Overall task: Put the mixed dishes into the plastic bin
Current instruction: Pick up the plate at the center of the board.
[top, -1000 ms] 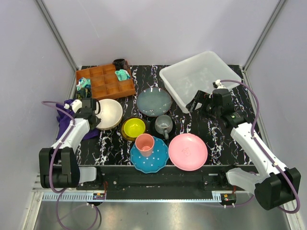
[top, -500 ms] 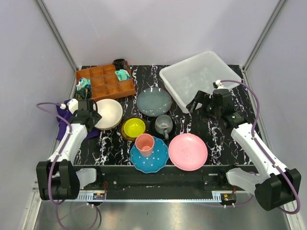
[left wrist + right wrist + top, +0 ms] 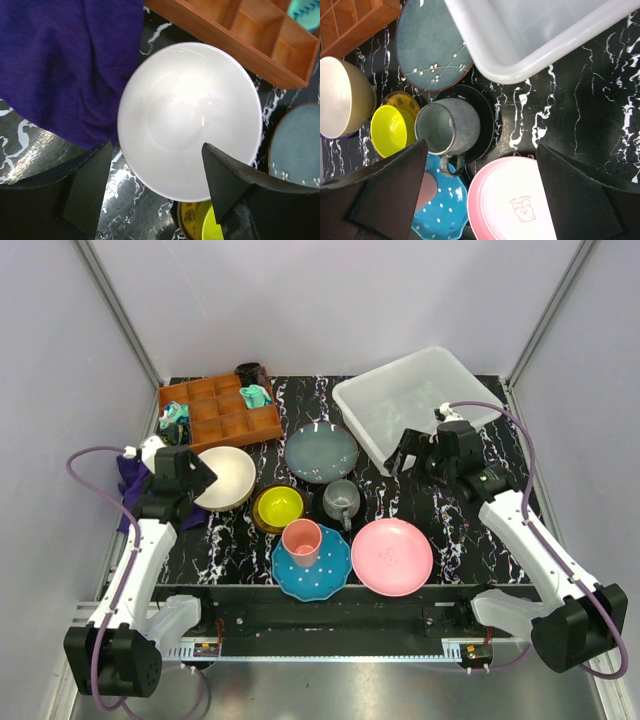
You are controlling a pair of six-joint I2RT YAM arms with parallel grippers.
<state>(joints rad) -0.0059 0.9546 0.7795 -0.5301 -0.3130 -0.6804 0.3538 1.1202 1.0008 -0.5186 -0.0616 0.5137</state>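
The cream bowl [image 3: 228, 477] [image 3: 190, 120] stands upright at the left, with my left gripper [image 3: 197, 478] [image 3: 156, 150] open above its near-left rim and holding nothing. Around it sit the small yellow bowl [image 3: 279, 507] [image 3: 390, 131], the grey-blue plate [image 3: 321, 453] [image 3: 432, 47], and the grey mug [image 3: 341, 500] [image 3: 447, 125] on a black saucer [image 3: 482, 112]. A pink cup [image 3: 301, 540] stands on the blue dotted plate [image 3: 311, 565], beside the pink plate [image 3: 392, 556] [image 3: 512, 205]. My right gripper [image 3: 415, 452] [image 3: 481, 150] hangs open by the near-left corner of the plastic bin [image 3: 420, 400] [image 3: 540, 35].
A brown wooden compartment tray [image 3: 220, 412] [image 3: 240, 35] with teal items stands at the back left. A purple cloth [image 3: 135, 485] [image 3: 60, 65] lies left of the cream bowl. Enclosure walls close in on both sides and at the back.
My left gripper has opened at the cream bowl's left rim and drawn up and back from it. The bowl stays put. The right gripper has shifted slightly to the left.
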